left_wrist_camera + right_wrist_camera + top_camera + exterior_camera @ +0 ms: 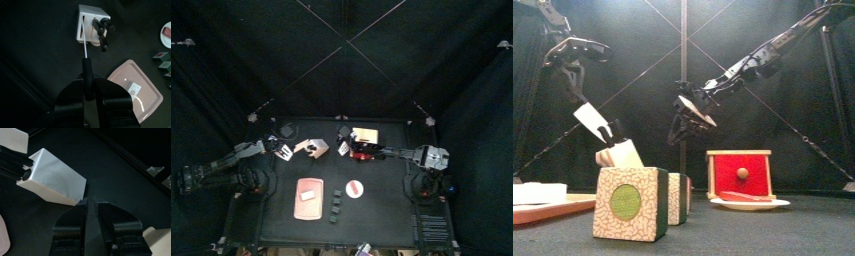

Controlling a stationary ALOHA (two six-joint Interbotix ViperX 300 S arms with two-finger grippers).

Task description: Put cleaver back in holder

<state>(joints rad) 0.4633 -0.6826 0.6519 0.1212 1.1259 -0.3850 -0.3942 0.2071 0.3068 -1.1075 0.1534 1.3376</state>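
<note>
The holder (313, 148), a small pale block with dark handles sticking out of it, stands tilted at the back of the table (623, 155) (92, 22). My left gripper (85, 75) is shut on the cleaver (85, 52). The handle is dark between the jaws, and the blade, seen edge-on as a thin pale line, points at the holder's slotted face. In the front view the broad pale blade (591, 118) hangs just above the holder. My right gripper (91, 203) has its jaws together, tips right beside a corner of the holder (53, 175).
A pink oblong board (307, 198) lies at the front left and a small oval dish (354, 187) to its right. A cream square board (365, 134) with red on it stands behind my right gripper (346, 150). Patterned blocks (627, 200) stand near the front edge.
</note>
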